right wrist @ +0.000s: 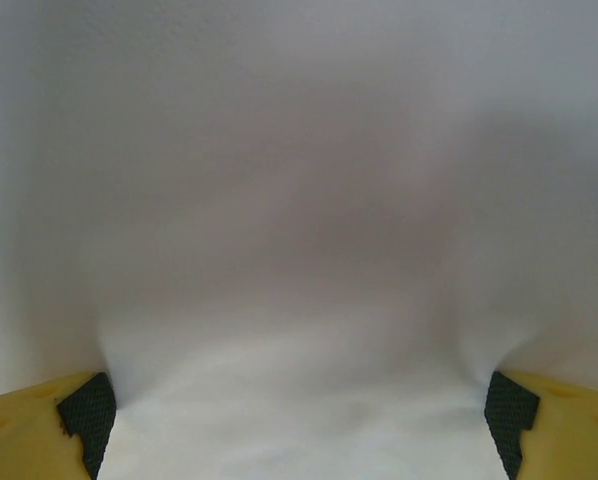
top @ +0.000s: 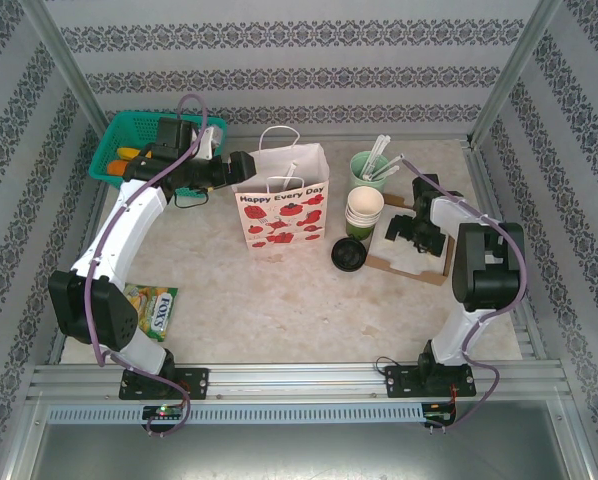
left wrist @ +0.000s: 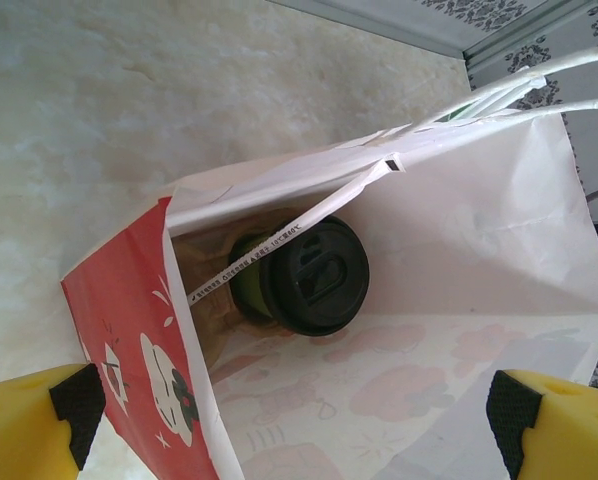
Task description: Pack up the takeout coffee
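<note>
From above, the white paper bag printed with red tomatoes (top: 281, 205) stood mid-table. The left gripper (top: 241, 166) was at its upper left corner, a loose black lid lay just right of its base, and the right gripper (top: 404, 228) was farther right. The left wrist view looked into that bag, where the dark-green paper takeout coffee with a round black plastic lid (left wrist: 314, 275) sat deep inside, with the yellow fingers (left wrist: 29, 425) spread wide and empty. In the right wrist view the fingers were likewise wide apart over a blurred white surface (right wrist: 299, 250), gripping nothing.
</note>
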Motion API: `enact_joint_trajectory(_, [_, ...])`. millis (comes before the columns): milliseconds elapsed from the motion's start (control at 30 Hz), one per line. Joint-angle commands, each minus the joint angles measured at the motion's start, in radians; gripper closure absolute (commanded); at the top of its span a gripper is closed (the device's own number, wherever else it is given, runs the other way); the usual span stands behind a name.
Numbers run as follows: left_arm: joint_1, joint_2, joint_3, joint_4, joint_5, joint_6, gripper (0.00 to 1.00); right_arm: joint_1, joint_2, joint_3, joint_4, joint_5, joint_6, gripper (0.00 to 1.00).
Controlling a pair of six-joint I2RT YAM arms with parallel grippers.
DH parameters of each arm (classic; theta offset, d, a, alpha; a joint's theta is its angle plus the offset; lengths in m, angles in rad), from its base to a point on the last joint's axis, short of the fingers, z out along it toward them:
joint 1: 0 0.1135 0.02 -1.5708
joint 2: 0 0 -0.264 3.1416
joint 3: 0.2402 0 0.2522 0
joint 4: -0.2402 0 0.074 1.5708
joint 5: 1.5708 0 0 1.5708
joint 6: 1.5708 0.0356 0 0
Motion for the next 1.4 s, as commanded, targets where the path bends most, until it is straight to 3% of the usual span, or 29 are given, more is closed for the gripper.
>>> enact_joint_trajectory(0, [0.006,-0.030,-0.004,0.029,-0.019,-0.020,0.00,0.009,0.025,0.027,0.000,0.008,-0.001,0.06])
enact_joint_trajectory(233, [0.007,-0.021,0.003,0.032,-0.017,-0.024,0.00,0.019,0.018,0.037,-0.019,0.039,-0.020,0.33])
enact_joint_trajectory(467, [0.006,-0.020,0.005,0.032,-0.016,-0.026,0.00,0.019,-0.020,0.034,-0.019,0.054,-0.036,0.49])
enact_joint_trajectory(567, [0.005,-0.019,0.005,0.032,-0.017,-0.026,0.00,0.021,-0.037,0.026,-0.011,0.077,-0.046,0.63])
enact_joint_trajectory(900, [0.005,-0.019,-0.001,0.035,-0.014,-0.026,0.00,0.021,-0.075,0.026,-0.022,0.077,-0.068,0.97])
enact_joint_trajectory(967, [0.007,-0.019,-0.002,0.036,-0.014,-0.026,0.00,0.020,-0.071,0.031,-0.029,0.076,-0.072,0.97])
enact_joint_trajectory(1000, [0.006,-0.020,-0.003,0.035,-0.013,-0.025,0.00,0.021,-0.066,0.035,-0.038,0.078,-0.070,0.91])
enact_joint_trajectory(1067, [0.006,-0.020,-0.005,0.034,-0.014,-0.023,0.00,0.021,-0.054,0.029,-0.042,0.077,-0.056,0.65])
enact_joint_trajectory(1133, [0.005,-0.019,-0.008,0.036,-0.017,-0.022,0.00,0.019,-0.040,0.017,-0.033,0.051,-0.046,0.54])
enact_joint_trajectory(1267, [0.006,-0.012,-0.005,0.031,-0.019,-0.020,0.00,0.026,0.005,0.011,-0.026,-0.002,-0.026,0.53])
enact_joint_trajectory(1367, [0.006,-0.013,-0.004,0.027,-0.020,-0.017,0.00,0.028,0.028,0.013,-0.025,0.003,-0.019,0.59])
